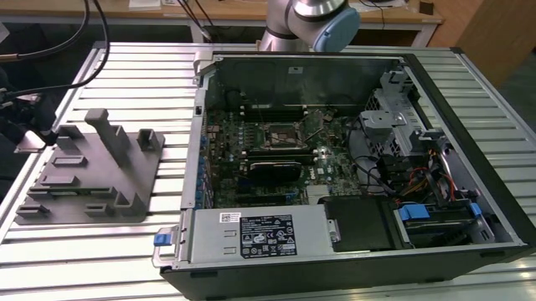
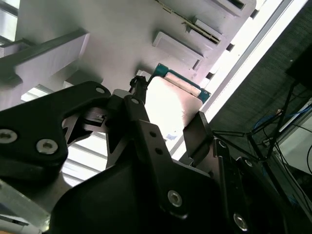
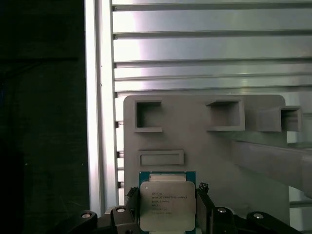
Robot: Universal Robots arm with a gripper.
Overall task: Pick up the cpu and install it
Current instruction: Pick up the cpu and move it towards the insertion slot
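At the grey tray (image 3: 209,146), the gripper (image 3: 168,212) clamps the print-labelled cpu (image 3: 168,200).

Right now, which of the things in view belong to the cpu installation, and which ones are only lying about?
For the job: cpu, gripper at it, grey tray beneath, socket in the open computer case.
Only lying about: power supply, coloured wires, drive cage.

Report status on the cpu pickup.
Claw shut on cpu, over grey tray. Not yet installed. Nothing seen in the way.
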